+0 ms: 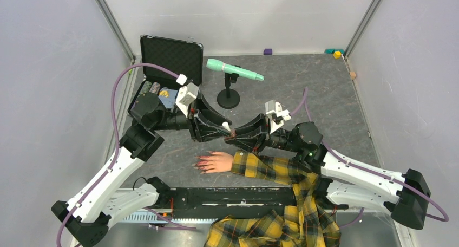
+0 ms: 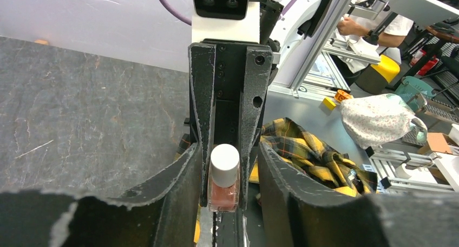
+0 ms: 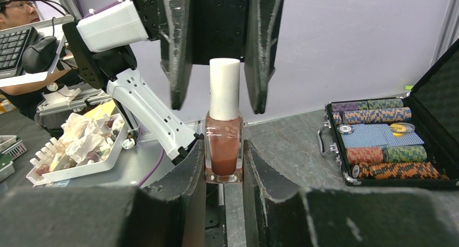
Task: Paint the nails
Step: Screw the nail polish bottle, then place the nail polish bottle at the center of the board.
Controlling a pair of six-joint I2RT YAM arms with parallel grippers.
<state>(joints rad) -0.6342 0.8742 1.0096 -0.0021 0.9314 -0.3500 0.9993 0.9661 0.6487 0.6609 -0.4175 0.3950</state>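
Observation:
A small polish bottle (image 1: 231,132) with a white cap (image 3: 224,90) and brownish-pink glass body (image 3: 223,147) is held in the air between both grippers. My right gripper (image 3: 223,145) is shut on the glass body. My left gripper (image 2: 229,150) is open, with its fingers (image 3: 258,52) on either side of the cap and a gap on each side. The pale mannequin hand (image 1: 217,162) lies flat just below them. Its red-pink nails (image 1: 200,164) point left, and its yellow plaid sleeve (image 1: 265,168) runs to the right. The nails are out of both wrist views.
An open black case (image 1: 162,68) holding poker chips (image 3: 389,144) sits at the back left. A green microphone (image 1: 234,69) on a black stand (image 1: 228,101) stands behind the grippers. Small coloured blocks (image 1: 336,53) lie at the back wall. Plaid cloth (image 2: 308,149) hangs over the front edge.

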